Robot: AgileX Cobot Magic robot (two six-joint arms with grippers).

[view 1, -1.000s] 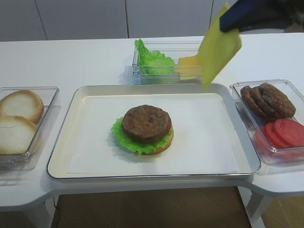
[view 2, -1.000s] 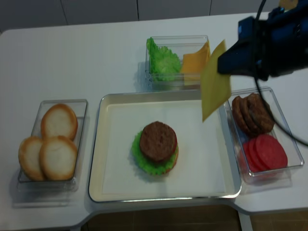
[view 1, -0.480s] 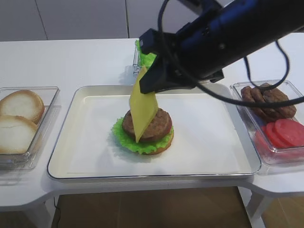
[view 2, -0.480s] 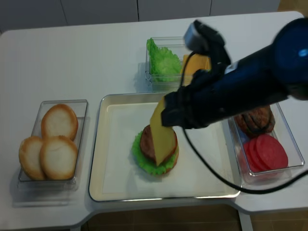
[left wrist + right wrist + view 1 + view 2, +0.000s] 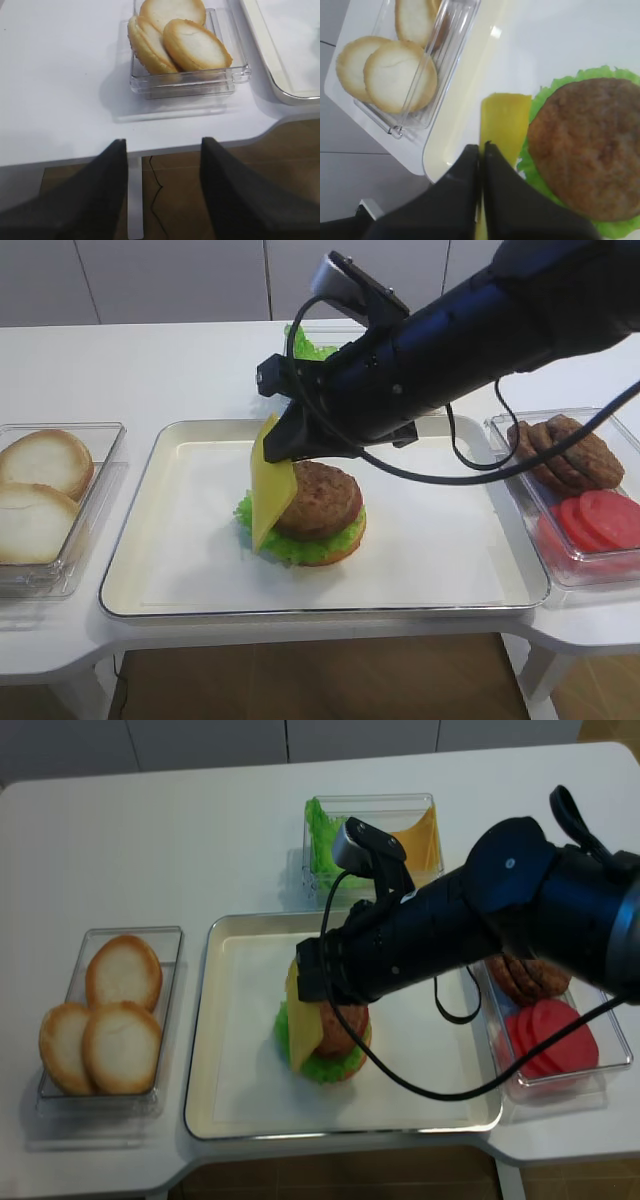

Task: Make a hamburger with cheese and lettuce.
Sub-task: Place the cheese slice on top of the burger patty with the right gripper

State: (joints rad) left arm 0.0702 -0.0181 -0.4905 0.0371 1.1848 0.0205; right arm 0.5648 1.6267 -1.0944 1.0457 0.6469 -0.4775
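Since a second ago the cheese (image 5: 270, 485) has travelled a long way: it was dangling high over the back bin, and now it hangs edge-down at the left side of the hamburger (image 5: 308, 512), carried over by the right gripper (image 5: 481, 150). Half a second back it was in front of the patty; now it sits further left and lower, bottom edge down by the lettuce (image 5: 262, 535) rim.

The gripper's jaws are pinched tight on the top edge of the slice, which the wrist view shows pretty clearly. The slice is close to vertical, not flat on anything yet. I can't tell if its lower edge actually touches the lettuce or the tray (image 5: 190, 570).

Progress so far: bottom bun, lettuce and patty (image 5: 318, 498) are stacked in the middle of the tray. So lettuce is done and cheese is halfway, picked and delivered but not laid down. I'd say it needs to tip right onto the patty before letting go, otherwise it slides off onto the tray. After that a top bun is still needed.

Further out, buns (image 5: 40, 490) wait in the left bin. Spare patties (image 5: 565, 450) and tomato slices (image 5: 600, 520) sit in the right bin, and more leaves (image 5: 325, 845) at the back.

The left gripper (image 5: 162, 192) hangs near the bun bin, spread wide and holding nothing.
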